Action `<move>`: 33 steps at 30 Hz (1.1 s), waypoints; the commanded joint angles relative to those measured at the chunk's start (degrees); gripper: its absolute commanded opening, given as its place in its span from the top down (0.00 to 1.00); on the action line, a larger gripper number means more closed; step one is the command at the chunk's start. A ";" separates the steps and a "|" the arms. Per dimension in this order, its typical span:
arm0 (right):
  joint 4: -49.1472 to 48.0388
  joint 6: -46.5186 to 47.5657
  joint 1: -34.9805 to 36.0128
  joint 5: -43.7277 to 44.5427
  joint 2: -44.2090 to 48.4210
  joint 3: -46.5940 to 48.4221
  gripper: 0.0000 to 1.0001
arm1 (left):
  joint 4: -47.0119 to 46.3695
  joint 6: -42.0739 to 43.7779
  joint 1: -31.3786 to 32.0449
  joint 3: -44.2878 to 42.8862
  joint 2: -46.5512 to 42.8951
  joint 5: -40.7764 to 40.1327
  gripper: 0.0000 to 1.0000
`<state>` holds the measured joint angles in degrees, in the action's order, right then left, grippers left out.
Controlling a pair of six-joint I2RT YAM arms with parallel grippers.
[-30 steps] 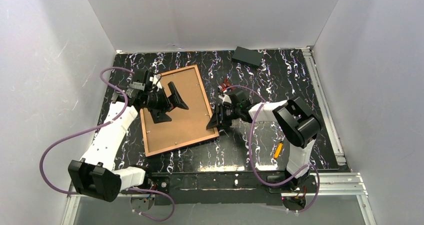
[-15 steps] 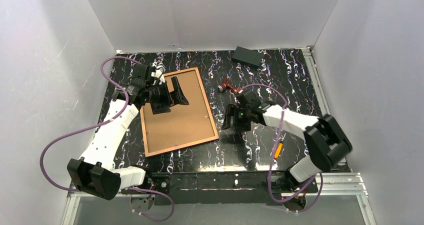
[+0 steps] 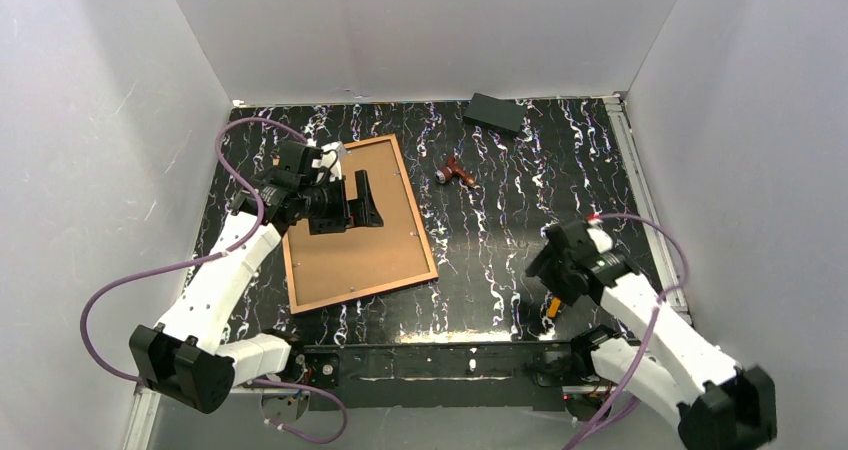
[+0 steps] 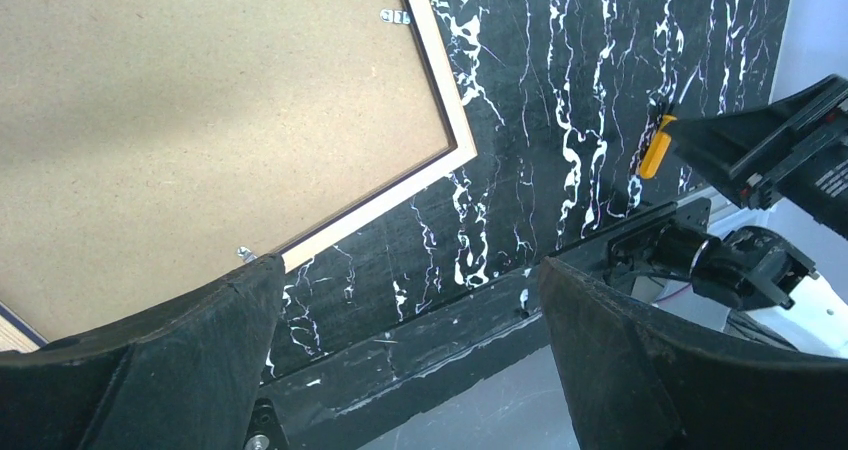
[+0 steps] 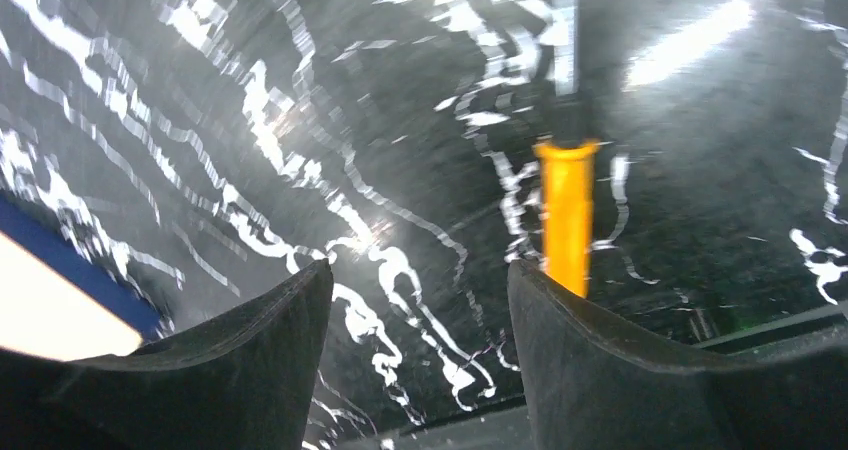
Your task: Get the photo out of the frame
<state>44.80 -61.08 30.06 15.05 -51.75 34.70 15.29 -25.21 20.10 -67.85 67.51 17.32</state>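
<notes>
The left arm (image 3: 215, 285) and right arm (image 3: 670, 340) have white shells, black joints and black wrists. A purple cable (image 3: 85, 320) loops beside each. Pincer fingers (image 4: 150, 370) are broad matte-black wedges.

Matt board backs the photo (image 3: 365, 255) on a glossy table (image 3: 520, 190).

Right wrist view is blurred; frame (image 5: 80, 270) is cut off at the edge, left of right gripper (image 5: 415, 285). Part of the photo (image 3: 355, 252) lies hidden beneath left gripper (image 3: 352, 208).

No legible text or labels
</notes>
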 commanded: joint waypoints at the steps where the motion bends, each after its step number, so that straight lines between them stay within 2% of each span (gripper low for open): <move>1: 3.91 -5.27 -10.64 0.79 8.88 -5.86 0.29 | 2.40 1.98 1.70 1.26 -1.15 0.07 0.02; 5: 2.94 -4.57 -15.99 0.15 12.04 -9.47 0.32 | 2.41 2.27 2.38 1.52 -0.86 -0.44 0.02; 9: -0.21 -2.45 -17.36 -0.67 8.11 -10.85 0.35 | 2.38 2.27 2.85 1.60 -0.77 -0.36 0.02; 11: -1.62 -1.32 -17.58 -1.38 5.25 -10.90 0.41 | 2.31 2.27 2.93 1.61 -0.67 -0.28 0.02; 12: -1.85 -0.67 -17.64 -1.35 4.58 -10.68 0.50 | 2.36 2.21 3.01 1.64 -0.55 -0.28 0.02; 15: -2.67 0.88 -17.62 -1.73 3.73 -10.44 0.66 | 2.30 2.12 3.14 1.71 -0.49 -0.26 0.02; 18: -3.81 3.23 -17.59 -3.31 2.63 -10.16 0.72 | 2.20 1.81 3.16 1.74 -0.02 0.16 0.02; 22: -5.87 8.20 -17.57 -6.97 -1.20 -8.96 0.74 | 1.91 1.27 3.19 1.65 0.96 1.87 0.02; 25: -9.22 15.08 -17.25 -13.46 -3.51 -7.32 0.99 | 1.98 1.17 3.54 1.10 2.93 4.31 0.02; 29: -14.49 22.01 -12.37 -22.43 -2.21 -4.28 0.99 | 0.93 -1.24 3.96 0.62 6.66 10.27 0.02; 33: -21.17 25.63 -0.38 -23.90 -1.41 -0.29 0.99 | -3.59 -6.91 4.12 1.69 10.44 17.70 0.03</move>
<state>33.23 -42.59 20.75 -2.37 -54.35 28.25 12.97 -26.65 23.81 -66.89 74.98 24.86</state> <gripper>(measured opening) 0.264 0.979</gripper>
